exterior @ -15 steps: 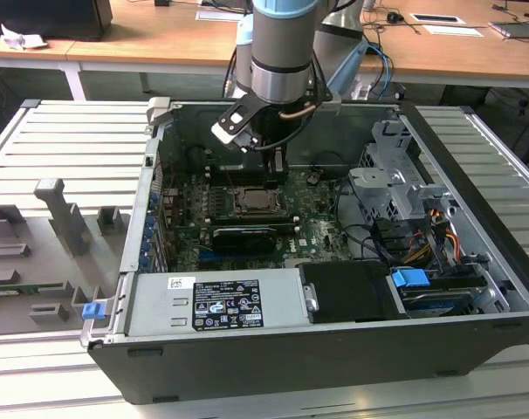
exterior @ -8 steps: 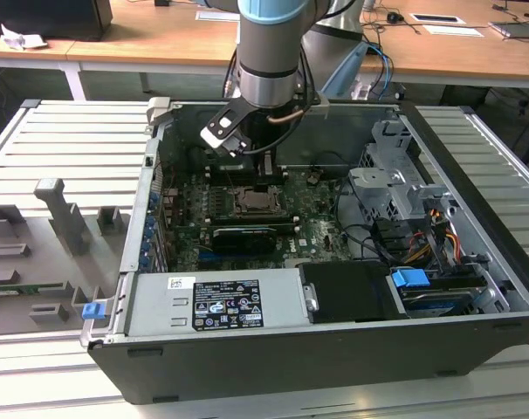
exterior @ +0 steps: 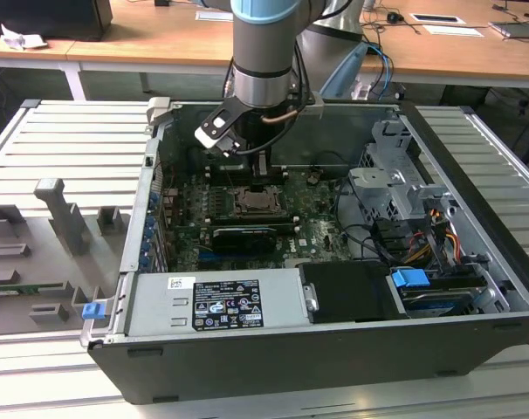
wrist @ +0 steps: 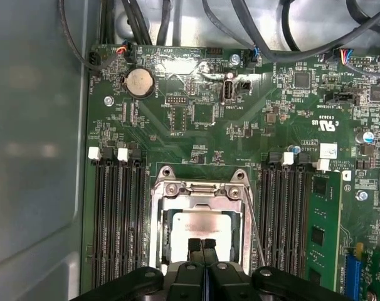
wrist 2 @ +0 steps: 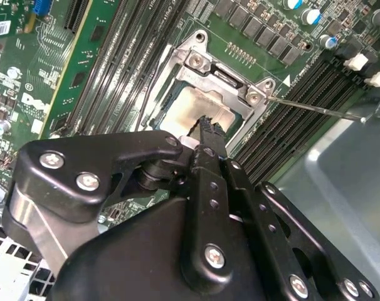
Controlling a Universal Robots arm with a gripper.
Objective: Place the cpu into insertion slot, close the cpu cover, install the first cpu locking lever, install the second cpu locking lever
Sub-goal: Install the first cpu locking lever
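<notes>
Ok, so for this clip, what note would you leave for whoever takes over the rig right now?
Hand: shut, holding nothing, poised over the cpu in the first wrist view; contact unclear.
Cpu sits in the insertion slot, the cpu cover lying flat around it.
Done: cpu placed, cover looks closed.
Left: one locking lever sticks out sideways in the second wrist view, apparently unlatched; the other lever I cannot judge.

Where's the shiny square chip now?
In both wrist views the cpu lies framed by the cover, between the memory slots, right under the hand.
</notes>
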